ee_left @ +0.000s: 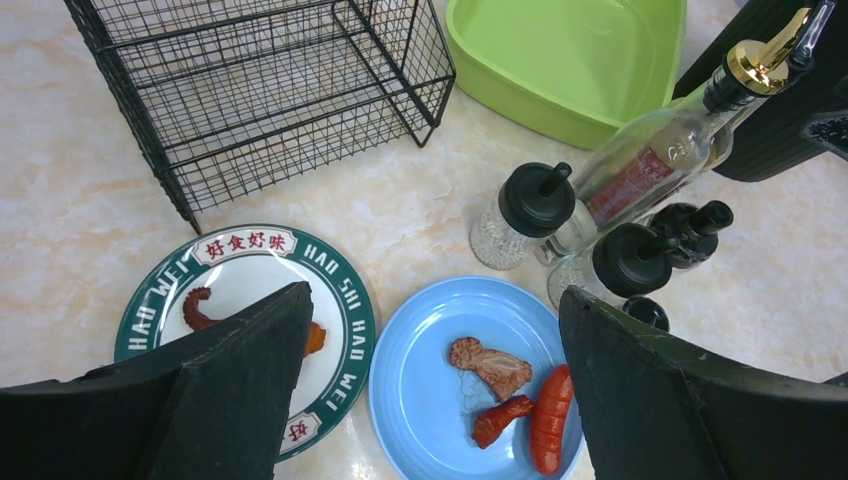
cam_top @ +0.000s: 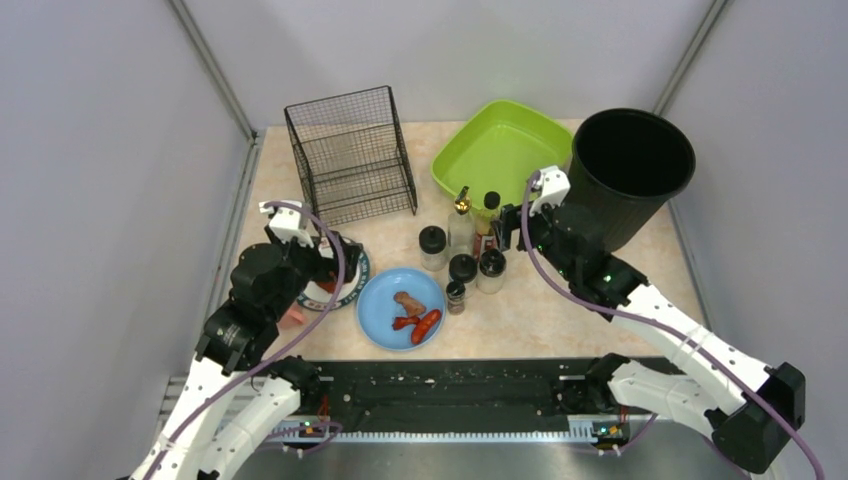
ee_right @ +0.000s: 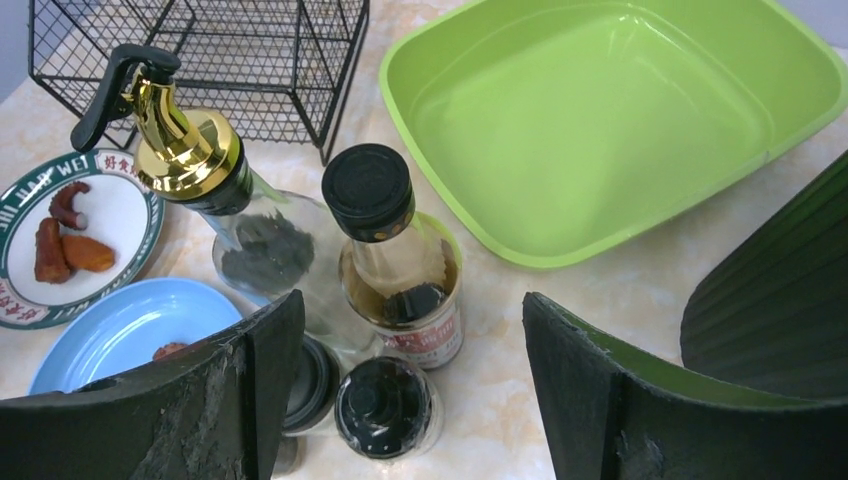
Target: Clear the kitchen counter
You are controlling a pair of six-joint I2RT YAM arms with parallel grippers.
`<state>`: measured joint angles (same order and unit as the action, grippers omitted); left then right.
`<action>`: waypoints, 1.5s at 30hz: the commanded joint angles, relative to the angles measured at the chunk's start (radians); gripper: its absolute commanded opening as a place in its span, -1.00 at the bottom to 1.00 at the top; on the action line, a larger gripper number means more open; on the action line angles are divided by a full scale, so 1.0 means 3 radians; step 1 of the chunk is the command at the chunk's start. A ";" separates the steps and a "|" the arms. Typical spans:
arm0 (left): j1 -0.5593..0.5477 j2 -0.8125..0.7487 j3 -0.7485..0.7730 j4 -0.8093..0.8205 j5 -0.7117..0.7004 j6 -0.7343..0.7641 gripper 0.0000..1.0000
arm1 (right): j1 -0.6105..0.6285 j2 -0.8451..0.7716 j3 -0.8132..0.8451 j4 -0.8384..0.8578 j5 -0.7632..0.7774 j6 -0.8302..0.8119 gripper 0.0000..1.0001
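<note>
A beige marbled counter [cam_top: 520,318] lies beneath both arms. On it, a white plate [ee_left: 345,290] has a green rim reading "HAO SHI HAO WEI", with four red Chinese characters at the top. A dark-capped sauce bottle [ee_right: 395,265] carries a red-and-white label whose writing is too small to read. The left end effector [ee_left: 435,293] hangs wide open and empty above the counter, over the lettered plate and a blue plate [ee_left: 415,370]. The right end effector [ee_right: 412,297] gapes wide and empty above the bottles standing mid-counter.
</note>
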<state>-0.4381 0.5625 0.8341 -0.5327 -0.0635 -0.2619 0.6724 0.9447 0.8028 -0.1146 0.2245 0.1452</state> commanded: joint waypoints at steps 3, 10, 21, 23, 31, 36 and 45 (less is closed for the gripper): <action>0.0003 -0.0083 -0.0034 0.0112 -0.0145 0.0024 0.95 | 0.0034 0.0163 -0.0082 0.0532 -0.0081 -0.0103 0.51; 0.0008 -0.0127 -0.0046 0.0120 -0.0192 0.0024 0.95 | 0.0034 0.0331 -0.0187 0.0878 -0.0018 -0.0136 0.50; 0.0009 -0.0126 -0.0043 0.0120 -0.0167 0.0031 0.95 | 0.0034 0.0597 -0.0258 0.1313 -0.0075 -0.0066 0.38; 0.0011 -0.0127 -0.0045 0.0118 -0.0157 0.0029 0.95 | 0.0034 0.0640 -0.0264 0.1383 -0.0075 -0.0053 0.35; 0.0008 -0.0136 -0.0046 0.0119 -0.0135 0.0038 0.95 | 0.0035 0.0808 -0.0304 0.1586 -0.0084 -0.0025 0.14; 0.0010 -0.0137 -0.0050 0.0120 -0.0128 0.0039 0.95 | 0.0035 0.0840 -0.0350 0.1647 -0.0082 -0.0023 0.07; 0.0009 -0.0140 -0.0048 0.0121 -0.0125 0.0047 0.95 | 0.0035 0.0865 -0.0393 0.1730 -0.0007 -0.0094 -0.32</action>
<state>-0.4381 0.5320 0.8257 -0.5320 -0.1089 -0.2600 0.6724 1.2007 0.6933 0.3355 0.2142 0.1261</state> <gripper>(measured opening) 0.974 0.404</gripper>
